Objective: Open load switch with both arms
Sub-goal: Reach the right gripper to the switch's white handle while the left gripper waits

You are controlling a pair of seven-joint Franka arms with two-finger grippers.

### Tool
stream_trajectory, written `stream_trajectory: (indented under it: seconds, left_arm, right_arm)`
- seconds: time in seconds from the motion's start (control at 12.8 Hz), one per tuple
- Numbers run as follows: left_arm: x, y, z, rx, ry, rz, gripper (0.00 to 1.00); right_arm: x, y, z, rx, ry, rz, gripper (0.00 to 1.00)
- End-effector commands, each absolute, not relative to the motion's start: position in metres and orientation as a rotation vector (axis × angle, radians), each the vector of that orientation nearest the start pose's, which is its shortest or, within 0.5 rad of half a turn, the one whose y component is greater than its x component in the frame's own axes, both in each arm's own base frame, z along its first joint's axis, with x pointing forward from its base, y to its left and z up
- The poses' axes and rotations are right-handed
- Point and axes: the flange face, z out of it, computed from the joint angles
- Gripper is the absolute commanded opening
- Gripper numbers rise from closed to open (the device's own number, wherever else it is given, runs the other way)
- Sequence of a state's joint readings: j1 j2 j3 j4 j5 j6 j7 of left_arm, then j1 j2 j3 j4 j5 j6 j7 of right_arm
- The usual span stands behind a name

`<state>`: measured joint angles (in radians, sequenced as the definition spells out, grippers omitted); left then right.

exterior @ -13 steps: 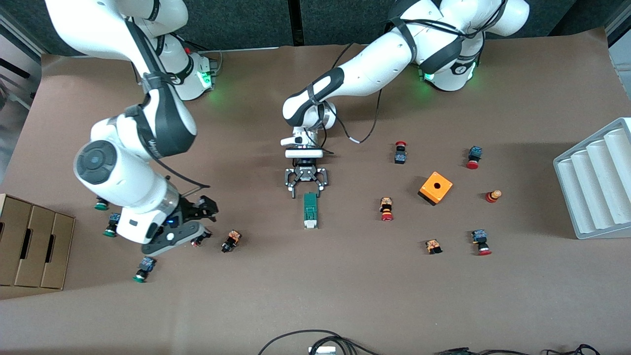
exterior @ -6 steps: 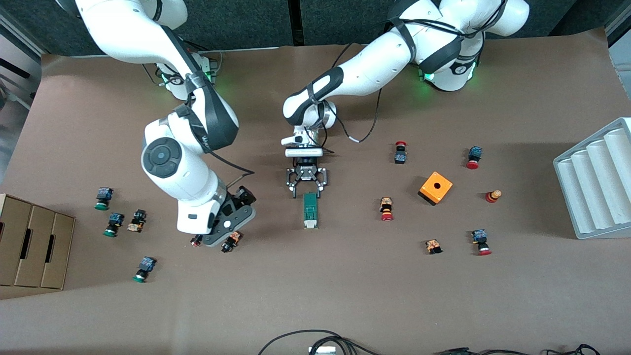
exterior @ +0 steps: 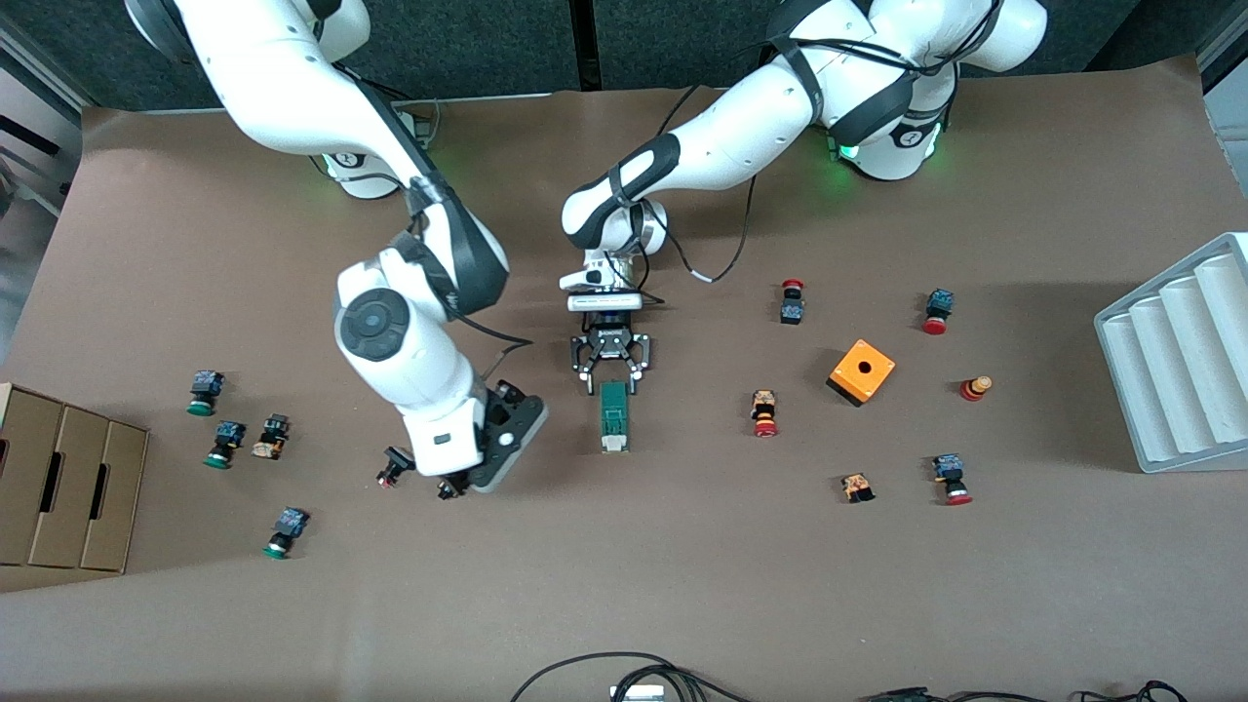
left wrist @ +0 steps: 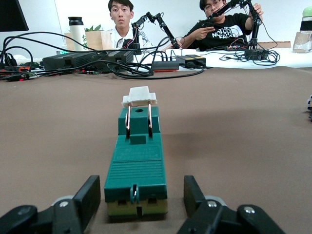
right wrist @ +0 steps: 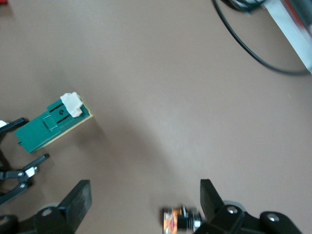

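Note:
The load switch (exterior: 613, 417), a narrow dark-green block, lies mid-table with its white piece at the end nearer the front camera. My left gripper (exterior: 611, 383) is low at the switch's other end. In the left wrist view its fingers (left wrist: 90, 192) flank the green body (left wrist: 136, 161) with a small gap on each side, so it is open. My right gripper (exterior: 478, 468) hovers beside the switch, toward the right arm's end of the table. It stands wide open (right wrist: 145, 195) over bare table, and the switch (right wrist: 51, 124) shows farther off in its wrist view.
A small push button (exterior: 448, 487) lies under the right hand, by one finger (right wrist: 209, 195). An orange cube (exterior: 862, 370) and red-capped buttons (exterior: 764, 413) lie toward the left arm's end, beside a grey ribbed tray (exterior: 1180, 351). Green-capped buttons (exterior: 224, 444) and a cardboard box (exterior: 58, 487) lie toward the right arm's end.
The right arm has swung from the green-capped buttons toward the switch. The left gripper's fingers have narrowed around the switch's end; the switch has not moved.

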<state>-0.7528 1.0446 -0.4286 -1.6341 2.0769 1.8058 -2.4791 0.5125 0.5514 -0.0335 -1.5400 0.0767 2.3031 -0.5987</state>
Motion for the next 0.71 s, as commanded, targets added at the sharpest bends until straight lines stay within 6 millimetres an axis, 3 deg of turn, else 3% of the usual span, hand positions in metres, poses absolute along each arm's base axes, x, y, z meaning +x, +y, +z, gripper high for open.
stream_trajectory:
  seconds: [0.0, 0.31, 0.63]
  left_arm:
    - [0.345, -0.555, 0.044, -2.483, 0.009, -1.854, 0.71]
    - [0.346, -0.556, 0.045, -2.483, 0.007, -1.855, 0.64]
    - [0.345, -0.556, 0.044, -2.495, -0.022, -1.864, 0.65]
  right_arm:
    - [0.633, 0.368, 0.337, -2.622, -1.67, -0.372, 0.99]
    - [0.629, 0.386, 0.322, -2.591, -1.719, -0.4, 0.99]
    - [0.637, 0.399, 0.298, -2.461, -1.929, -0.46, 0.99]
